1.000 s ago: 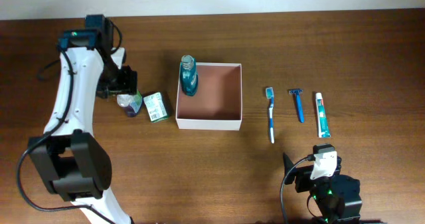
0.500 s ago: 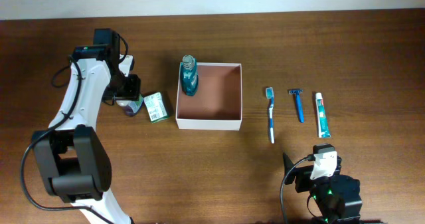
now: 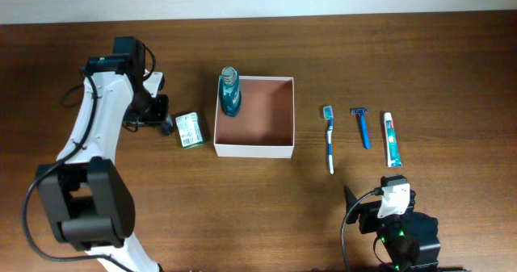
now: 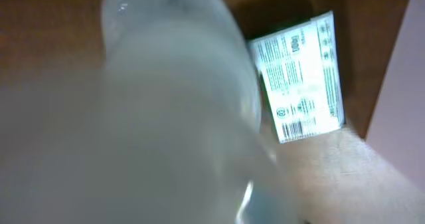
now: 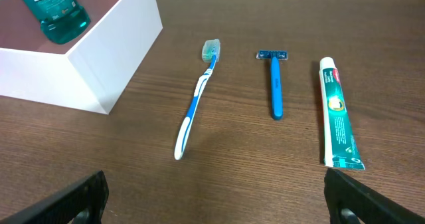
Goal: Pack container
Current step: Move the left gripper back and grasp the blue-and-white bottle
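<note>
The container [image 3: 253,149] is a white box with a reddish-brown inside; its wall also shows in the right wrist view [image 5: 99,58]. A teal mouthwash bottle [image 3: 229,93] [image 5: 56,11] stands in its far left corner. Left of it, my left gripper [image 3: 159,115] is shut on a small pale bottle [image 4: 153,117], which fills the left wrist view as a blur and is mostly hidden from above. A green-white carton [image 3: 189,130] [image 4: 299,78] lies beside it. My right gripper [image 5: 226,204] [image 3: 388,201] stands wide open and holds nothing at the front edge.
To the right of the container lie a blue toothbrush [image 3: 329,139] [image 5: 196,104], a blue razor [image 3: 361,127] [image 5: 274,84] and a toothpaste tube [image 3: 392,140] [image 5: 337,114], side by side on the brown wooden table [image 3: 242,215].
My left gripper came down over the small pale bottle beside the carton and shut on it. The right arm and the other items have not moved.
</note>
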Controlling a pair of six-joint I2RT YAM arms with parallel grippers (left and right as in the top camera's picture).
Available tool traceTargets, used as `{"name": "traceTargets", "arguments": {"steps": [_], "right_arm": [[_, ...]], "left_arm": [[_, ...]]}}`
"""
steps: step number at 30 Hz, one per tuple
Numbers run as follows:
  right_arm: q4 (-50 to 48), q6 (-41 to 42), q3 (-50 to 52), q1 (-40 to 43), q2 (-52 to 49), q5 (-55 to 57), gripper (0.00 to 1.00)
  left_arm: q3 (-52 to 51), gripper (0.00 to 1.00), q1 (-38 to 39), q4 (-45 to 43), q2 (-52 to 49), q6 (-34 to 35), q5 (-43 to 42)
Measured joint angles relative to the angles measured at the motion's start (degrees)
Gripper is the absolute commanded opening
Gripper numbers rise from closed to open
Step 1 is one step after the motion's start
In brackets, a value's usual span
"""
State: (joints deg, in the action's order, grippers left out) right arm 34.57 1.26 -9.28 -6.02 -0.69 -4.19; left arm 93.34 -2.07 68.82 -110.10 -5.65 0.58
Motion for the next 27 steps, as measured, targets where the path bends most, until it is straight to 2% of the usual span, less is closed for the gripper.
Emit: {"name": "traceTargets", "arguments": {"steps": [4,6,7,8,12,20,27], "right_arm": [[0.0,0.0,0.0,0.0,0.0,0.0,0.99],[0.0,0.0,0.0,0.0,0.0,0.0,0.99],[0.0,0.0,0.0,0.0,0.0,0.0,0.99],[0.0,0.0,0.0,0.0,0.0,0.0,0.99],[0.0,0.0,0.0,0.0,0.0,0.0,0.99],[0.0,0.0,0.0,0.0,0.0,0.0,0.99],[0.0,0.0,0.0,0.0,0.0,0.0,0.99]], "left_arm": [[1.0,0.23,0.0,0.9,4.2,-0.2,0.0],[1.4,0.34,0.0,0.9,6.7,-0.3,0.0],[1.7,0.43,0.0,1.0,7.8,-0.2,-0.1],[2.0,0.55,0.0,1.1,8.8,-0.3,-0.2],[2.6,0.73,0.0,0.4,10.5,1.6,-0.1],[2.6,0.77,0.0,-5.2,9.4,7.1,0.0],[2.6,0.75,0.0,-8.3,1.1,10.7,0.0]]}}
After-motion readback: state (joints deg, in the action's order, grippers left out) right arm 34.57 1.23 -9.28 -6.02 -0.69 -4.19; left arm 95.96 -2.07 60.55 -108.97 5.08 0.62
